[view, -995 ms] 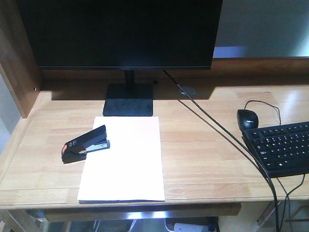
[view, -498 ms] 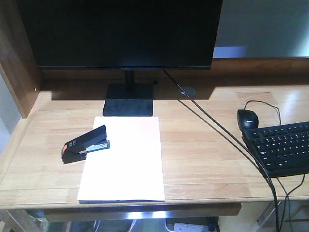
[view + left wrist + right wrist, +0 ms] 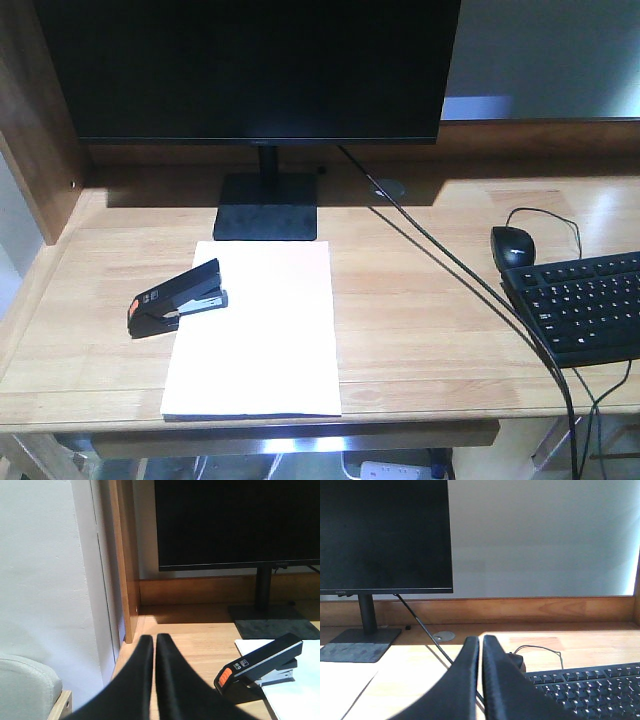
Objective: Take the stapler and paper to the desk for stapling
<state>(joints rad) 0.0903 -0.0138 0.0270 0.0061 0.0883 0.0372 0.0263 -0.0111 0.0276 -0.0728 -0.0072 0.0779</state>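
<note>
The black stapler (image 3: 177,298) with an orange-red patch lies on the left edge of the white paper (image 3: 255,330), its mouth over the sheet, on the light-wood desk (image 3: 420,300). In the left wrist view the stapler (image 3: 260,663) sits to the right of my left gripper (image 3: 154,639), which is shut and holds nothing, off the desk's left front corner. My right gripper (image 3: 481,640) is shut and holds nothing, in front of the mouse and keyboard, with a corner of the paper (image 3: 340,685) at its lower left. Neither gripper shows in the front view.
A black monitor (image 3: 250,70) on a stand (image 3: 266,205) fills the back. A black mouse (image 3: 513,245) and keyboard (image 3: 585,300) lie at the right, and a black cable (image 3: 450,260) runs diagonally across the desk. A wooden side panel (image 3: 35,140) rises at the left.
</note>
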